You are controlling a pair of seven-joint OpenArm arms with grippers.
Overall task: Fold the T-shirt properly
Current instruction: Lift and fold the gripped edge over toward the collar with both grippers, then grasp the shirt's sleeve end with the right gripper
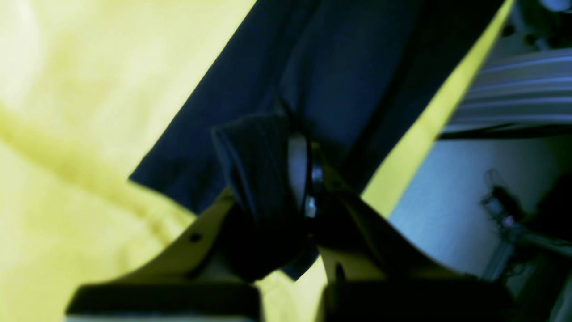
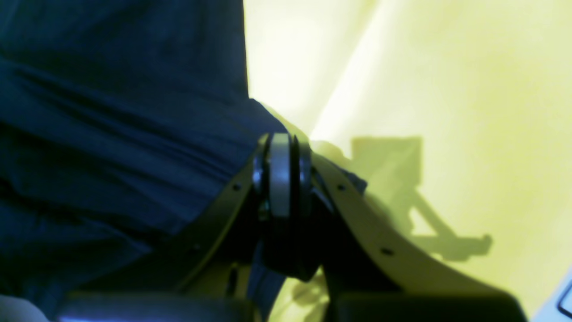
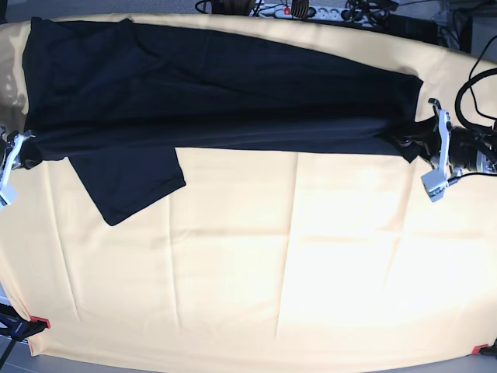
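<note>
Two hands pinch opposite ends of the T-shirt (image 3: 225,85), likely to keep its folded edge taut. On the base view's left, the right hand (image 3: 23,155) is clamped on cloth, a loose sleeve lying just beside it. Stretched between them, the black shirt looks soft, creased lengthwise. Opposite, the left hand (image 3: 404,141) grips the hem corner over the yellow bench (image 3: 295,256).

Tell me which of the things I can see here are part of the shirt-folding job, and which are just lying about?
Part of the job:
- T-shirt, black, spread across the table
- left end effector, shut on the shirt's edge
- right end effector, shut on the opposite edge

Just lying about:
- yellow tablecloth under the shirt
- cables and power strip behind the table
</note>
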